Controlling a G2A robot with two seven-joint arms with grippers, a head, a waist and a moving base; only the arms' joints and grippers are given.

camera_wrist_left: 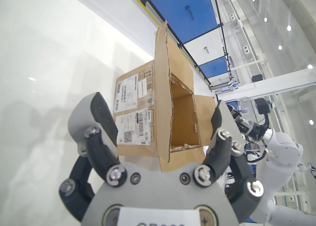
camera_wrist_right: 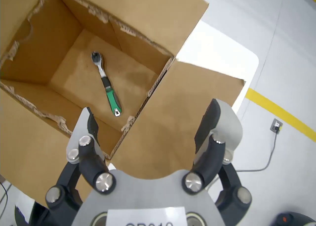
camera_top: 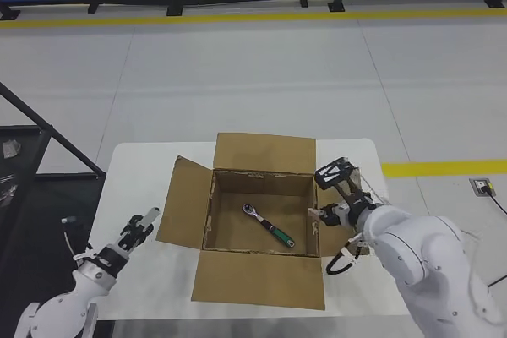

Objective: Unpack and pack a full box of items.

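Note:
An open cardboard box stands in the middle of the white table, all flaps folded out. On its floor lies a ratchet wrench with a green handle and a metal head. My right gripper hovers open above the box's right flap, nothing between its fingers; in the top view the right gripper sits at the box's right side. My left gripper stands open and empty over the table left of the box. The left gripper faces the box's labelled side.
A black frame and dark rack stand beyond the table's left edge. A yellow floor line and a floor socket with cable lie to the right. Bare tabletop stretches around the left gripper and in front of the box.

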